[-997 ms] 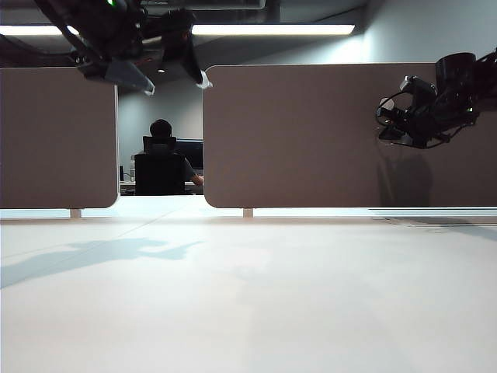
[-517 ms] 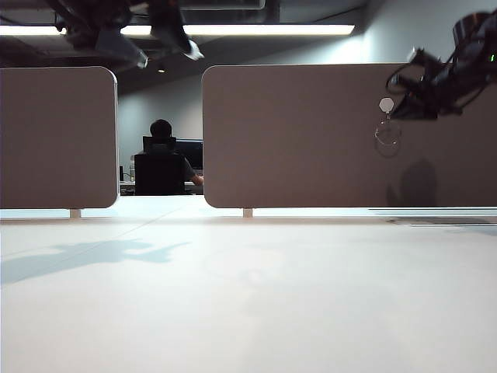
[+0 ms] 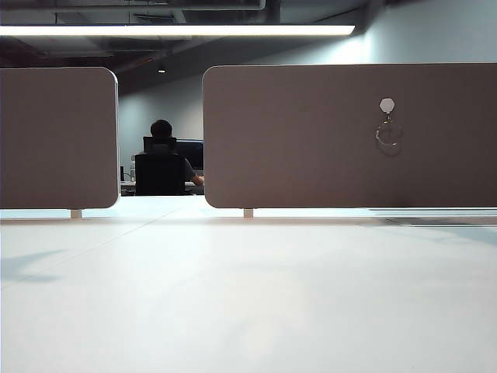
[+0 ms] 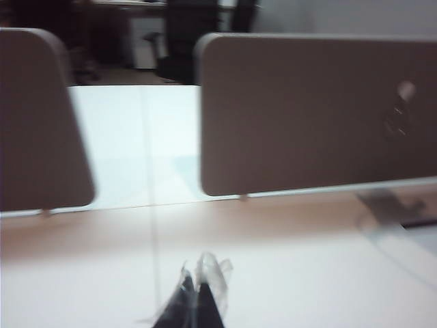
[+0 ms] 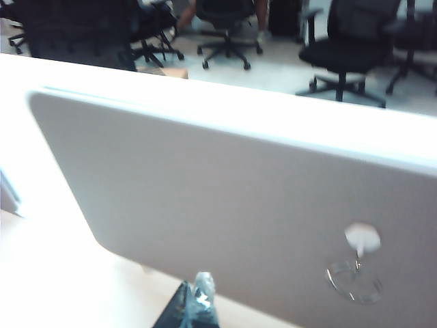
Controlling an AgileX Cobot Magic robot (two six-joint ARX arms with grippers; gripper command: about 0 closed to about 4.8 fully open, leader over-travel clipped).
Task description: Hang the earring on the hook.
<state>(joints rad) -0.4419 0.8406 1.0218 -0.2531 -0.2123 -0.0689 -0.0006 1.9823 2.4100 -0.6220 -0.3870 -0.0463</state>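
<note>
The earring (image 3: 387, 134), a thin silvery wire hoop, hangs from the hook (image 3: 387, 106), a small white hexagonal pad on the right partition panel. The right wrist view shows the same hook (image 5: 362, 238) with the earring (image 5: 353, 281) dangling under it. The hook (image 4: 405, 90) and a faint earring (image 4: 395, 117) also show, blurred, in the left wrist view. My left gripper (image 4: 200, 287) is shut with nothing in it, well back from the panel over the table. My right gripper (image 5: 199, 295) is shut and empty, away from the earring. Neither gripper shows in the exterior view.
Two brown partition panels (image 3: 58, 137) (image 3: 311, 136) stand on small feet along the far edge of the white table (image 3: 248, 295), with a gap between them. A seated person (image 3: 161, 159) and office chairs (image 5: 355, 41) are beyond.
Both arms have left the exterior view, upward and out. The right gripper uncovered the hook, leaving the earring hanging on it. The left gripper's jaws, open before, are now shut.
</note>
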